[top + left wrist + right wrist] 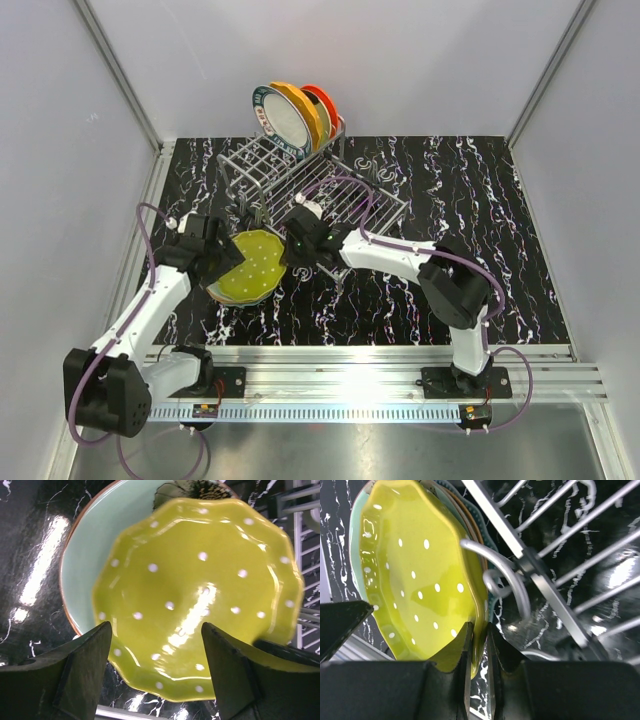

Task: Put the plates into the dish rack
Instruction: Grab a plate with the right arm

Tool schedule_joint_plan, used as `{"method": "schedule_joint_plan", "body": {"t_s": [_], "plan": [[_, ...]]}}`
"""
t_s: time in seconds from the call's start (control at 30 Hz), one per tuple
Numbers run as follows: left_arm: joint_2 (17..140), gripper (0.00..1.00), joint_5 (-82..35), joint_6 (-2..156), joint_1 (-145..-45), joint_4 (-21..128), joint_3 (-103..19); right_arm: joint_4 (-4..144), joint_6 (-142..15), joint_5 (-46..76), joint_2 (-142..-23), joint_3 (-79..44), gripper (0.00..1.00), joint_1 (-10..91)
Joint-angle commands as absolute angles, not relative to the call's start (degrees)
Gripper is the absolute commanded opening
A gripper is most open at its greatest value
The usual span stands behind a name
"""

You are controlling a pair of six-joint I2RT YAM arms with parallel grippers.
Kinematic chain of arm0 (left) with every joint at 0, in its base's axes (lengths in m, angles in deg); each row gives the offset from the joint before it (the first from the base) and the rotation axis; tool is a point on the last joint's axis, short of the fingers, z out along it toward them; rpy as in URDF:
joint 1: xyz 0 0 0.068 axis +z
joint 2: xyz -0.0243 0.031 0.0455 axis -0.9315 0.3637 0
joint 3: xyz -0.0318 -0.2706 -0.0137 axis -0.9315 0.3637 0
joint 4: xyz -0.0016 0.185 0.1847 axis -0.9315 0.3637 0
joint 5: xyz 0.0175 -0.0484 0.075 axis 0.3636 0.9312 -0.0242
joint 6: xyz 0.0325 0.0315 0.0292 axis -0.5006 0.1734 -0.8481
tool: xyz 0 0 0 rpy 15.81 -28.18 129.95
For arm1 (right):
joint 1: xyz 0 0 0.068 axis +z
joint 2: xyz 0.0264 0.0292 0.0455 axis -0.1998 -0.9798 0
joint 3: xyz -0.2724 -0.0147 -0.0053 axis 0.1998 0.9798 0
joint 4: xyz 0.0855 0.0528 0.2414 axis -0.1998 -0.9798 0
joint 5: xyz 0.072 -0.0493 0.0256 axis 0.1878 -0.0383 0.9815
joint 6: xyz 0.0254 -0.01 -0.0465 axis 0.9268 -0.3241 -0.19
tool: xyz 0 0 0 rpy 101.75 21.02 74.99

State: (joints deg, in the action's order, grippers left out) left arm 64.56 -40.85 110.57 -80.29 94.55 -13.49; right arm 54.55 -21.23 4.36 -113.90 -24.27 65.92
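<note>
A dotted yellow-green plate (pixel 254 263) is tilted up off a stack of plates (pixel 216 291) left of the dish rack (pixel 300 185). My right gripper (pixel 290 250) is shut on this plate's right rim; the rim sits between the fingers in the right wrist view (pixel 479 635). My left gripper (pixel 228 258) is open, its fingers (pixel 87 655) spread on either side of the plate's (pixel 200 595) near edge, not touching it. A pale green plate (pixel 92 545) lies under it. Four plates (pixel 292 115) stand upright in the rack's far slots: teal-rimmed white, dotted orange, a mostly hidden one, red-orange.
The rack's wire frame (pixel 540 575) is close to the right of the held plate. A metal rail (pixel 380 365) runs along the near table edge. Grey walls enclose the black marbled table (pixel 470 200).
</note>
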Motion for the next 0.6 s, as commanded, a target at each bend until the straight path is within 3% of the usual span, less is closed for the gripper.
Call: {"method": "schedule_joint_plan", "body": {"t_s": [0.0,0.57], "plan": [[65.6,0.73,-41.9,109.8,-79.3,95.3,-15.5,55.0,-23.2,1.2,-106.7,-26.9,0.00,66.7],[71.4,0.57,-43.7,110.1,-77.4,94.5,-15.4,54.7,-24.4,0.7,-104.8,-25.3,0.00,66.5]]}}
